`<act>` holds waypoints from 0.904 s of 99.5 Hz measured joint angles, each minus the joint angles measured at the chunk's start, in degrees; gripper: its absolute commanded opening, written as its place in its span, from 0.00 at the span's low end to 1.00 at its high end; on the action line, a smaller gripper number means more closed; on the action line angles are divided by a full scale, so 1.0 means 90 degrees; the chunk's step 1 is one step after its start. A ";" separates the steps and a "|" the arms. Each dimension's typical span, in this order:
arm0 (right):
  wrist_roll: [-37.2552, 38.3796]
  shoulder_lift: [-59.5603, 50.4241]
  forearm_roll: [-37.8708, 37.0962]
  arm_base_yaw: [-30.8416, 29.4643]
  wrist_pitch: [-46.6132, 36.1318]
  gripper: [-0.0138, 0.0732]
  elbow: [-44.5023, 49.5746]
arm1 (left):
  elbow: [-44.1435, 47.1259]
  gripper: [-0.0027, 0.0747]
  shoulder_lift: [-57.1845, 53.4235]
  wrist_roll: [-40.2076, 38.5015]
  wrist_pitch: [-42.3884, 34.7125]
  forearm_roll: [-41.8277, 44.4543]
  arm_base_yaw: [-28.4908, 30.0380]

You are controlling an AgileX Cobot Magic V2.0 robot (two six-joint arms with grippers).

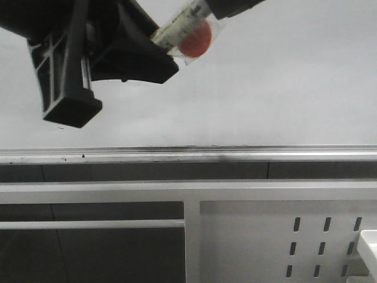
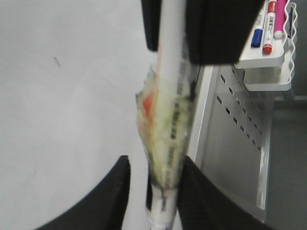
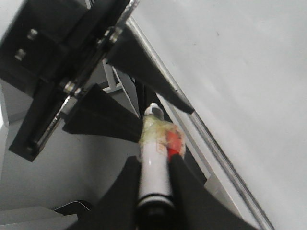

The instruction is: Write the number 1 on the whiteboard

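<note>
Two grippers, left (image 1: 126,59), right (image 3: 154,191), one marker (image 3: 154,163).

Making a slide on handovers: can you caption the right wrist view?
Right gripper clamps the white marker with its red ball, left gripper open beside the whiteboard.

A white metal frame (image 1: 188,191) runs horizontally across the front view, with a vertical post (image 1: 192,242) dropping from it. To the right of the post sits a white panel with slotted holes (image 1: 277,242). Behind the frame the surface is dark grey. In the left wrist view, a white wire tray (image 2: 271,60) is mounted on the same panel and holds several markers with red and blue caps (image 2: 268,24). Lighting is even and diffuse.
</note>
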 measured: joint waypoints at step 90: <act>0.0013 -0.2643 0.0992 0.0000 -0.2407 0.08 0.2475 | 0.0085 0.01 -0.1896 -0.1006 0.1104 -0.1970 0.2406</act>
